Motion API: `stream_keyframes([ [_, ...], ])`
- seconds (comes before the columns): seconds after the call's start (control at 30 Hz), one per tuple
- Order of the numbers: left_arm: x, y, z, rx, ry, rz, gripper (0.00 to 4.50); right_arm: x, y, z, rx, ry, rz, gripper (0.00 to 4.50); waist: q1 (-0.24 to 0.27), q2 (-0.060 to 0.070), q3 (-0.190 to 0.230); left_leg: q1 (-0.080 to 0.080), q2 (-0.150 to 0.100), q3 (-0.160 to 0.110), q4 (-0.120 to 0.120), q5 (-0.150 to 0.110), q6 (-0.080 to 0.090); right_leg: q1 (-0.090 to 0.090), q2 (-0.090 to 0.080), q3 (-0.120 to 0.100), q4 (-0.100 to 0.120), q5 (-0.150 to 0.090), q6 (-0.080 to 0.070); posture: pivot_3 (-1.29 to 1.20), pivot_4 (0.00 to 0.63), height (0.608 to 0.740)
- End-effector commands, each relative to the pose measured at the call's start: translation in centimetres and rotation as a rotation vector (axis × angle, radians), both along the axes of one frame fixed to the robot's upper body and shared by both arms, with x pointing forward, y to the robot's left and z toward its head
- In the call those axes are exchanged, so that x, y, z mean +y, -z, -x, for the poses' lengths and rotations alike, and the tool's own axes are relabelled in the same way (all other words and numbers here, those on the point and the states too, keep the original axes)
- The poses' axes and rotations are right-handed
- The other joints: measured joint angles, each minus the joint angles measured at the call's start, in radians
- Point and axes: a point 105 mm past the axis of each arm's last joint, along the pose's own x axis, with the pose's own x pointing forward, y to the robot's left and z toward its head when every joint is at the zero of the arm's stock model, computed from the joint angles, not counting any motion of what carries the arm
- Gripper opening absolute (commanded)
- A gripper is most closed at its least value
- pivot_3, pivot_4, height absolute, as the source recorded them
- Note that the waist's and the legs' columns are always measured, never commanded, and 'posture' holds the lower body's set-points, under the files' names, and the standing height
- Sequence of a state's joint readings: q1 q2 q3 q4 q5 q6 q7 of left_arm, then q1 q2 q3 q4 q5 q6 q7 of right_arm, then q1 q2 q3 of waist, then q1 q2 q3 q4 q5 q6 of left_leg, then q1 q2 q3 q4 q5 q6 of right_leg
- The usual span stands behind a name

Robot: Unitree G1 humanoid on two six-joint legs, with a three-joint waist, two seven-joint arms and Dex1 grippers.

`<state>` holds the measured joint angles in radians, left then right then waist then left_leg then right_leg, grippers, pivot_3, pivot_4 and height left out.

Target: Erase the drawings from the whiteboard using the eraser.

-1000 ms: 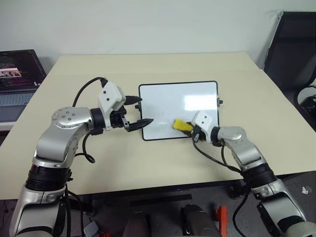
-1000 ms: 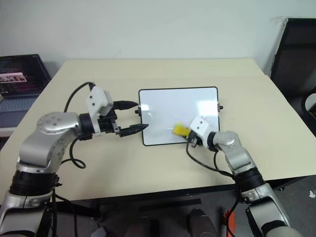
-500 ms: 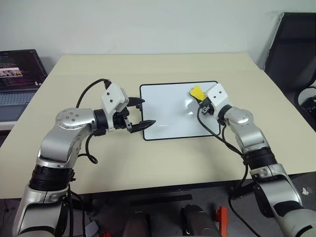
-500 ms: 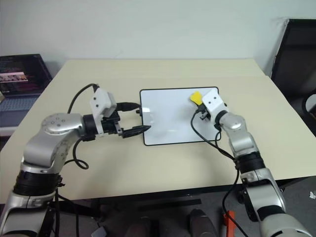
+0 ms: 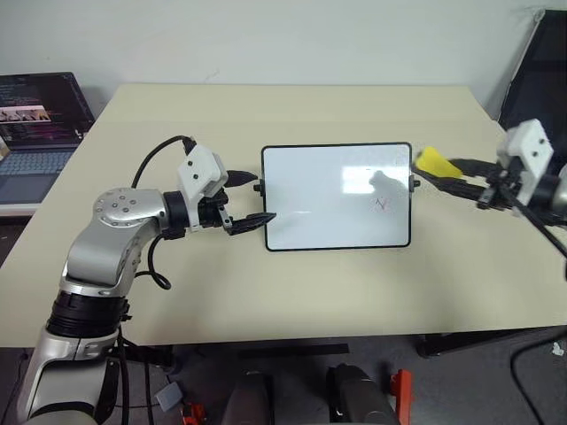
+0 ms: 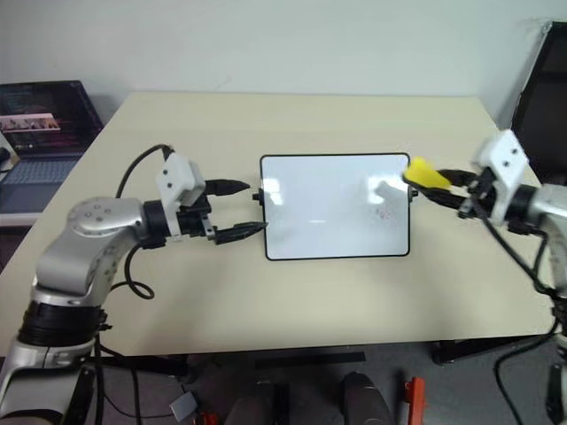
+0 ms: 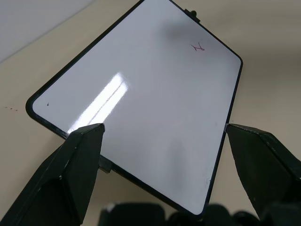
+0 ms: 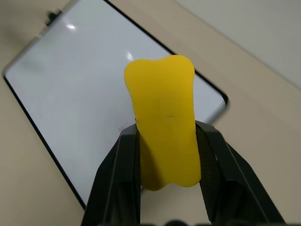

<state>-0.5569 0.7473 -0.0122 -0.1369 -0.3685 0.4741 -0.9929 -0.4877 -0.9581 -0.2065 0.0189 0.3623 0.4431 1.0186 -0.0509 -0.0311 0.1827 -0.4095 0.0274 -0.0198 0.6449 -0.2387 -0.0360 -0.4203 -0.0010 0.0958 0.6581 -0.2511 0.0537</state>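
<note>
The whiteboard [image 5: 328, 190] lies flat in the middle of the table. One small red drawing [image 5: 381, 204] sits near its right side, also seen as a red squiggle [image 7: 198, 47] in the left wrist view. My left gripper [image 5: 260, 198] is open, its two fingers straddling the board's left short edge. My right gripper [image 5: 445, 179] hovers just beyond the board's right edge, raised off the table. It is shut on the yellow eraser [image 8: 162, 122], which sticks out past the black fingers [image 8: 123, 165] toward the board.
An open laptop [image 5: 40, 115] stands off the table's left side. A black chair [image 5: 536, 80] is behind the right corner. The beige table [image 5: 266, 292] has bare room in front of and behind the board.
My right gripper has lifted the eraser off the board and swung it up and out to the right, past the board's edge. The left gripper has kept its place.
</note>
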Motion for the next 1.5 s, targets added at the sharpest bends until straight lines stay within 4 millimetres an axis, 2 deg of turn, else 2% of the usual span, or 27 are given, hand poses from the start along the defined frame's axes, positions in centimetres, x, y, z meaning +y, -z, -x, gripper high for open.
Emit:
stream_keyframes([
  [0.03,0.3,-1.6,0.1,-0.063,0.004,-0.012,4.50,-3.4,-1.6,0.8,-0.070,0.077,0.057,1.23,-0.002,0.000,0.000,0.000,0.000,0.000,0.000,0.000,0.000,0.000,0.000,0.000,0.000,0.000,0.000,0.00,0.150,0.740],
  [0.17,0.3,-1.4,0.0,-0.063,-0.001,-0.014,4.50,-4.5,-1.7,1.1,-0.067,0.092,0.073,1.23,-0.010,0.000,0.000,0.002,0.000,0.001,0.000,0.000,0.000,0.000,0.000,0.001,0.002,-0.002,0.004,0.00,0.150,0.740],
  [0.83,-0.2,-1.5,0.0,-0.062,0.005,-0.004,4.50,-2.8,-1.0,0.7,-0.058,0.042,0.049,1.23,-0.007,0.000,0.000,0.005,0.000,0.002,0.001,0.001,0.000,0.002,0.001,0.002,0.005,-0.002,0.004,0.00,0.150,0.740],
  [0.9,-0.2,-1.5,0.0,-0.061,0.005,-0.005,4.50,-2.3,-1.1,0.5,-0.073,0.035,0.031,1.23,-0.007,0.000,0.000,0.005,0.000,0.002,0.001,0.001,0.000,0.002,0.001,0.002,0.005,-0.002,0.004,0.00,0.150,0.740],
  [1.03,-0.3,-1.3,-0.2,-0.059,0.007,-0.006,4.50,0.3,-1.9,-1.4,-0.178,0.045,-0.071,1.23,-0.014,0.000,0.000,0.006,0.001,0.002,0.001,0.001,0.000,0.002,0.001,0.003,0.006,-0.002,0.004,0.00,0.150,0.740],
  [1.13,-0.5,-1.2,-0.3,-0.057,0.010,-0.007,4.50,3.2,-1.1,-2.6,-0.221,0.035,-0.081,1.23,-0.014,0.000,0.000,0.007,0.001,0.002,0.001,0.001,0.000,0.003,0.002,0.003,0.007,-0.002,0.004,0.00,0.150,0.740],
  [1.2,-0.5,-1.1,-0.2,-0.055,0.012,-0.007,4.50,4.4,-0.3,-3.2,-0.239,0.046,-0.067,1.23,-0.010,0.000,0.000,0.007,0.001,0.001,0.001,0.001,0.000,0.004,0.002,0.002,0.006,-0.002,0.004,0.00,0.150,0.740],
  [1.43,-0.8,-0.7,0.0,-0.037,0.024,-0.006,4.50,5.4,2.5,-5.4,-0.244,0.150,-0.042,1.23,-0.001,0.000,0.000,0.006,0.000,0.001,0.000,0.001,0.000,0.003,0.001,0.002,0.005,0.001,0.000,0.00,0.150,0.740],
  [1.5,-0.9,-0.7,-0.2,-0.038,0.028,-0.006,4.50,5.6,4.4,-6.0,-0.209,0.174,0.007,1.23,-0.002,0.000,0.000,0.006,0.000,0.001,0.001,0.001,0.000,0.004,0.001,0.002,0.005,0.001,0.000,0.00,0.150,0.740],
])
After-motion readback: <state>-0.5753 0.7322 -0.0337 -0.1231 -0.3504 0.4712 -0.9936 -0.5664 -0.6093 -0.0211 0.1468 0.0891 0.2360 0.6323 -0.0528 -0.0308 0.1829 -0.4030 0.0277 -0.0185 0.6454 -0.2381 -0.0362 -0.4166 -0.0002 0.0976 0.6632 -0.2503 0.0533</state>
